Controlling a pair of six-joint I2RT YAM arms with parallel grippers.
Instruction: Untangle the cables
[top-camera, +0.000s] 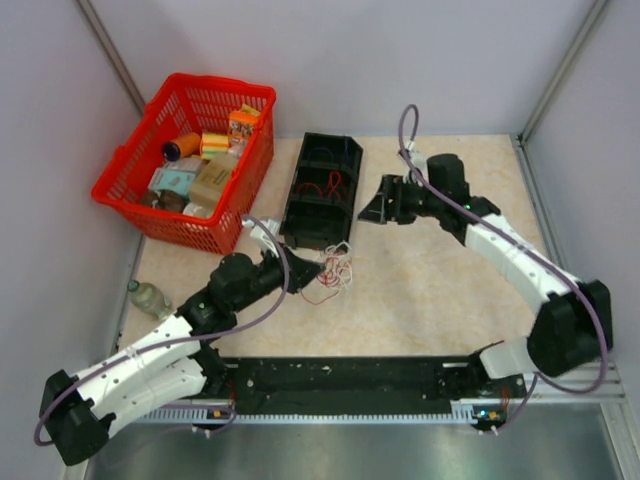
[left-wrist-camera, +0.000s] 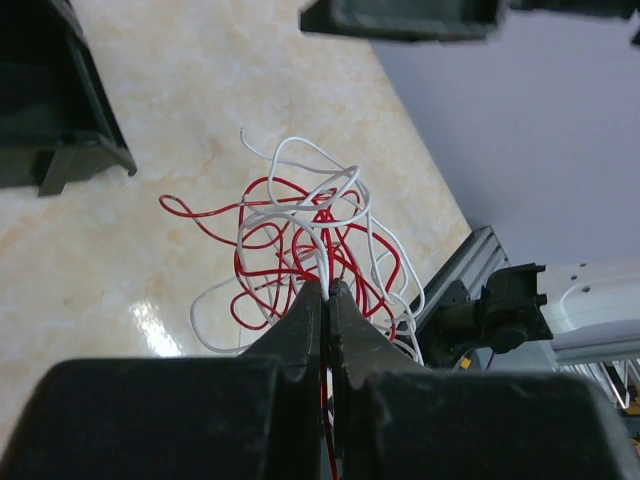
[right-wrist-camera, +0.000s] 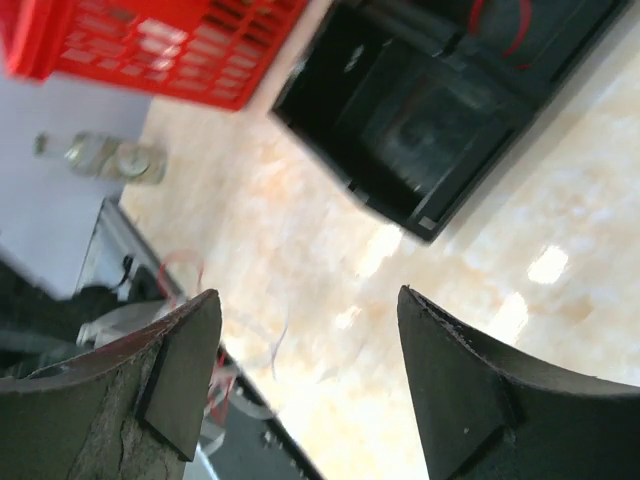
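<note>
My left gripper (left-wrist-camera: 327, 290) is clenched on strands of the red and white cables (left-wrist-camera: 300, 235), which hang tangled in the air above the table (top-camera: 430, 290). The black tray's middle compartment holds a red wire (top-camera: 333, 182). My right gripper (right-wrist-camera: 310, 330) gapes empty. The red basket (top-camera: 165, 228) holds small boxes.

Soft, even light from above fills the overhead view, with only faint shadows under the arms. The glossy bench (left-wrist-camera: 150, 130) shows white glare patches in both wrist views. The left wrist view is crisp on the cables (left-wrist-camera: 310, 235), while the left hand (left-wrist-camera: 328, 292) is dark and slightly soft in the foreground. The right wrist view is blurred throughout: black tray (right-wrist-camera: 440, 120), red basket (right-wrist-camera: 150, 40) and bottle (right-wrist-camera: 110, 158) all smear.
</note>
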